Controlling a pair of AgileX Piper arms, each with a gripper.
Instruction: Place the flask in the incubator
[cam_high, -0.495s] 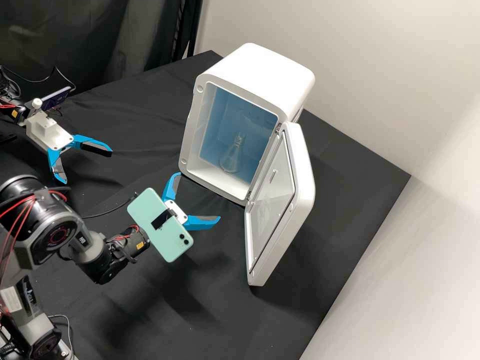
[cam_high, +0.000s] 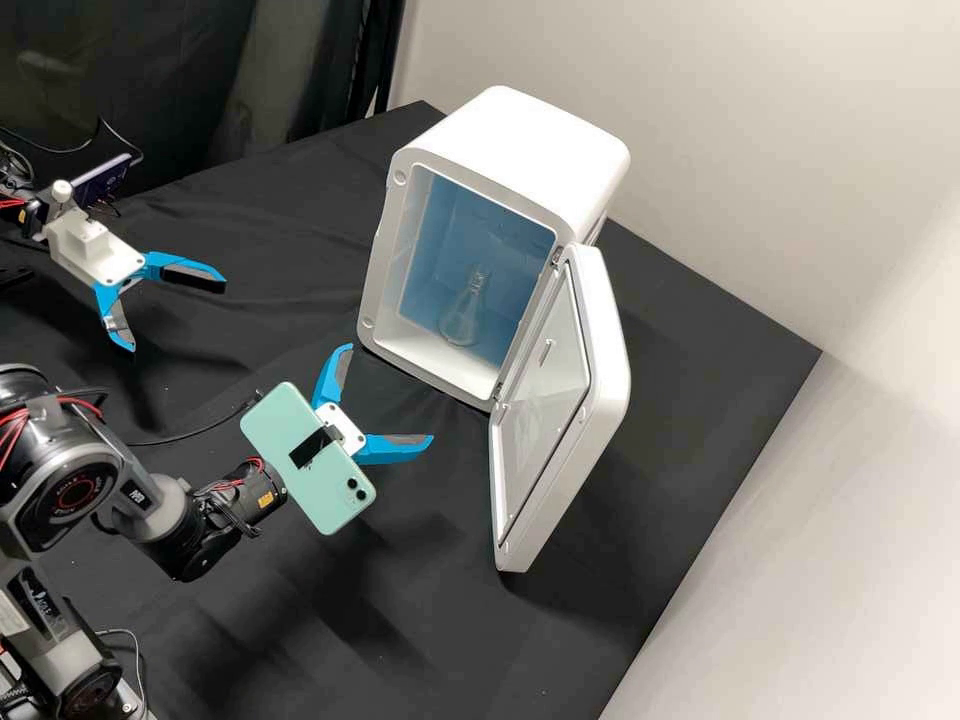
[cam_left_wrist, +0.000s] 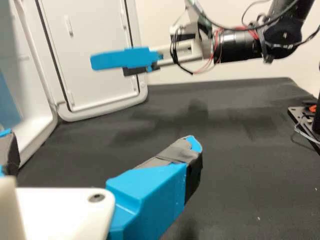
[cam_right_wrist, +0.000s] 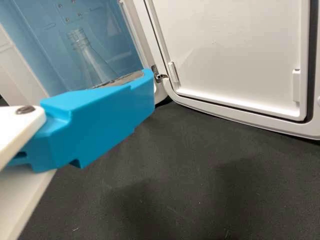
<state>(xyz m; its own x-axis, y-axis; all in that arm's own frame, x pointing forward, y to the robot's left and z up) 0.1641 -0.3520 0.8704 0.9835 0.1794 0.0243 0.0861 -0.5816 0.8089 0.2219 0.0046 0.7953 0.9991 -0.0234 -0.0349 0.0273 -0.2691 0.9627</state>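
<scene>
A clear glass flask (cam_high: 463, 310) stands upright on the floor of the white incubator (cam_high: 520, 160), inside its blue chamber; it is also the flask (cam_right_wrist: 92, 60) in the right wrist view. The incubator door (cam_high: 560, 400) hangs wide open to the right. My right gripper (cam_high: 385, 400) is open and empty just in front of the incubator's lower left corner, one blue finger (cam_right_wrist: 100, 115) pointing at the chamber. My left gripper (cam_high: 160, 305) is open and empty, well to the left over the bench.
A mint-green phone (cam_high: 310, 465) is fixed on the right arm's wrist. From the left wrist, the right arm's finger (cam_left_wrist: 125, 59) shows ahead of the door (cam_left_wrist: 90, 55). Black cloth (cam_high: 420, 600) covers the bench; its right edge runs beside the door.
The right gripper has drawn back a little from the incubator, toward the left. The left gripper has shifted slightly up and left. Flask and door are unmoved.
</scene>
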